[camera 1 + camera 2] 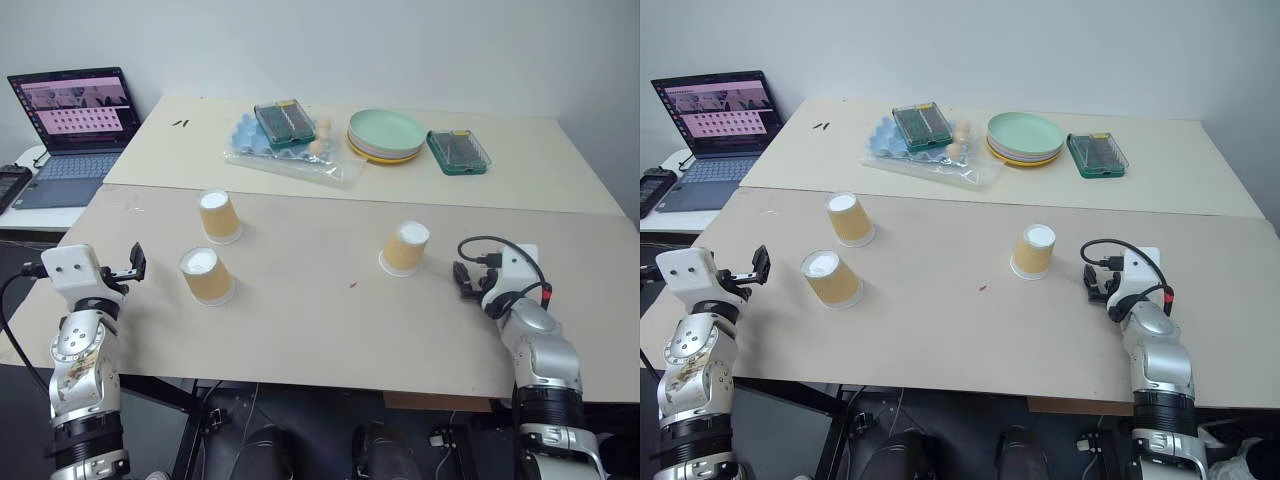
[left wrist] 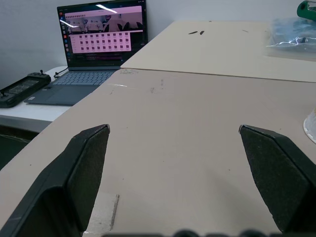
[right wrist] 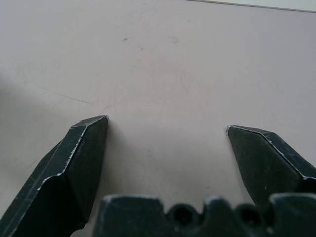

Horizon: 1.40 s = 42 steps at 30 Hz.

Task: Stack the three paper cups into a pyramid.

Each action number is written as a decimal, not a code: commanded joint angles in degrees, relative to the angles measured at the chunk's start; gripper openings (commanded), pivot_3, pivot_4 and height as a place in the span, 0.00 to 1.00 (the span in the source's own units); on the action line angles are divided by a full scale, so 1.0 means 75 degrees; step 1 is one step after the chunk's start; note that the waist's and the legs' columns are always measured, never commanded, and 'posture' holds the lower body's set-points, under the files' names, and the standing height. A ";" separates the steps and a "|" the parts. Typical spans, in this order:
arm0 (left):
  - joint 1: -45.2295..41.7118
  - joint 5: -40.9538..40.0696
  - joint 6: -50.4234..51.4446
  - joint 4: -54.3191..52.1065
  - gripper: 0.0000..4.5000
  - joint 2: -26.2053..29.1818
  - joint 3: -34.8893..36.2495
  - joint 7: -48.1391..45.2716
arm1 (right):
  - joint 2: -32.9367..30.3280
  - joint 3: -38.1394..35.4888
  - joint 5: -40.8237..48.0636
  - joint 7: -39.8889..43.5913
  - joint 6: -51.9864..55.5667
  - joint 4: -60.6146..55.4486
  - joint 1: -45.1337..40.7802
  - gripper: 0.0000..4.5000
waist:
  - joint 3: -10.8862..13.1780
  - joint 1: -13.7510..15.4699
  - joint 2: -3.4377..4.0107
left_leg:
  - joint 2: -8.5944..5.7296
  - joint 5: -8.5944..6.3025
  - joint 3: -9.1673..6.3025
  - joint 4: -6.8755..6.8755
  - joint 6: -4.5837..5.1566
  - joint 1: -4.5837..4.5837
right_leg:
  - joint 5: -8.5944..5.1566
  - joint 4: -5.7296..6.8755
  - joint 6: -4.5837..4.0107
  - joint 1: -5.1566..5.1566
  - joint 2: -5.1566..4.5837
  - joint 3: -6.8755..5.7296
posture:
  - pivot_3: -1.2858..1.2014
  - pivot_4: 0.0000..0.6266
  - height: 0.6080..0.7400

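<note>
three paper cups stand upside down and apart on the near table, none stacked.
two cups sit near each other toward the robot's left, one behind the other; the third stands alone well to the right, near the right hand. the left hand hovers at the table's left edge beside the nearer cup, its fingers spread wide and empty. the right hand's fingers are also spread wide over bare table, holding nothing. on the far table lie stacked green and yellow plates, two green cases, and a plastic-wrapped tray; a laptop sits on a separate white surface at far left.
</note>
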 commanded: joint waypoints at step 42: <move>-0.1160 -0.0444 -0.0003 0.0429 1.00 0.2287 -0.2818 -0.6586 | -0.1391 0.3035 0.3432 0.4705 0.2478 -0.4858 -0.2136 0.99 | -0.0046 0.0017 -0.0062 | 0.0006 -0.0009 0.0009 -0.0041 0.0006 0.0026 | 0.0004 -0.0018 -0.0011 0.0026 0.0004 -0.0027 | 0.52 0.24 0.75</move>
